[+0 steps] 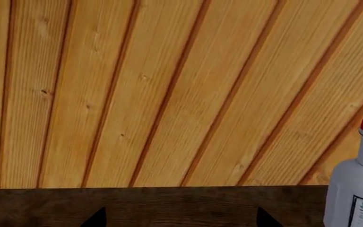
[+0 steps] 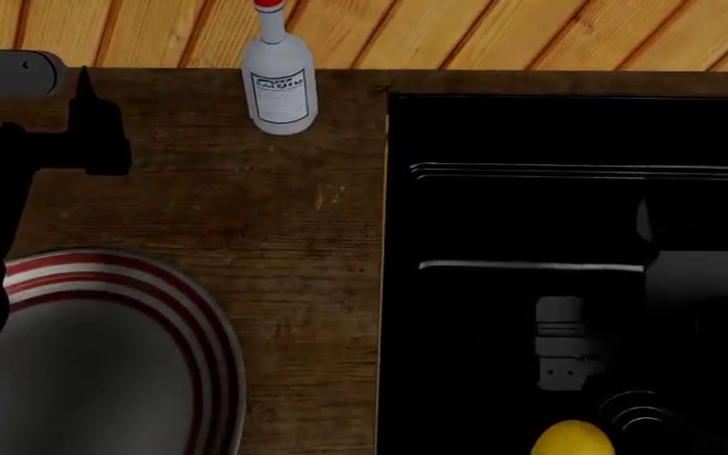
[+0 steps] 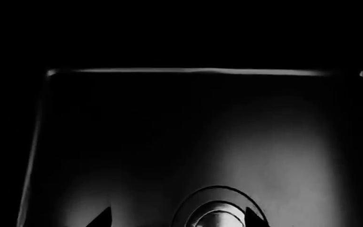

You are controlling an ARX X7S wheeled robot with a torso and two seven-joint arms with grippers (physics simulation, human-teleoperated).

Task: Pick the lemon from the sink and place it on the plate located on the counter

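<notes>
Lemon at bottom-right frame edge, in black sink, could roll off a blind grab. Both jaws wide, holding nothing; plate waits lower left.

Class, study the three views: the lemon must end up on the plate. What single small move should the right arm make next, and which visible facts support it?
Probably ease the right gripper back toward the robot until it is over the lemon. The head view shows the lemon in the sink at the near edge, unheld, while the right wrist view shows only a drain between apparently parted jaws, no lemon. The plate waits on the counter.
</notes>
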